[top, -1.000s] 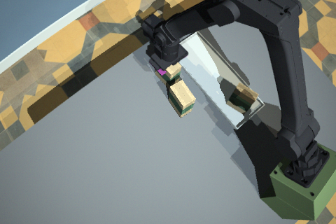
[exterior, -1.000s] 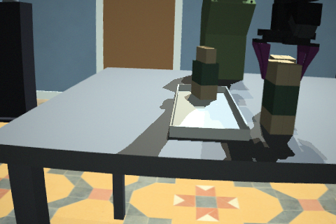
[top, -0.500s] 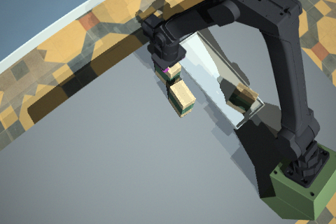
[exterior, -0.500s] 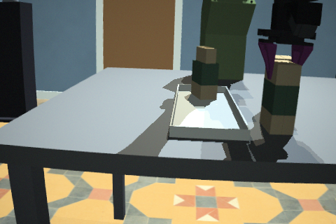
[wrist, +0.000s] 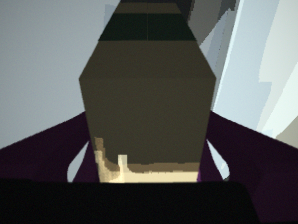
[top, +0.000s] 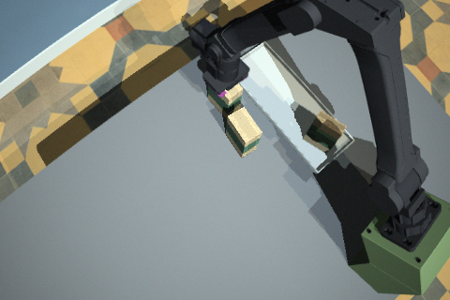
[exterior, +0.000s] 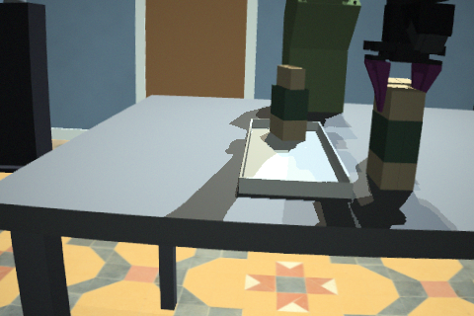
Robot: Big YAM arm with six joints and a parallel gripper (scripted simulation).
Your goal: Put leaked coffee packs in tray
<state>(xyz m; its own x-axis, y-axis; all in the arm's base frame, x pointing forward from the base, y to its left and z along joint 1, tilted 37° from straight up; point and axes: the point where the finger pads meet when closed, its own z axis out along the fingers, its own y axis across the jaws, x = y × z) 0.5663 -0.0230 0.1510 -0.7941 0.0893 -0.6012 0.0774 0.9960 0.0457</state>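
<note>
Three tan coffee packs with a dark green band are in view. My gripper [top: 227, 95] is shut on the top of one upright pack [exterior: 397, 135], which stands on the table beside the tray; the purple fingers [exterior: 402, 79] press its two sides. In the wrist view this pack [wrist: 147, 100] fills the space between the fingers. A second pack [top: 243, 132] stands right next to it, on the side nearer the arm's base. The third pack [top: 323, 132] stands inside the tray [top: 291, 103], at the end towards the base, and also shows in the exterior view [exterior: 289, 104].
The shallow pale tray [exterior: 293, 158] lies lengthwise between the packs and the arm's green base [top: 403, 248]. The table's far edge runs close behind the gripper [top: 141, 80]. A dark cabinet [exterior: 22, 84] stands off the table.
</note>
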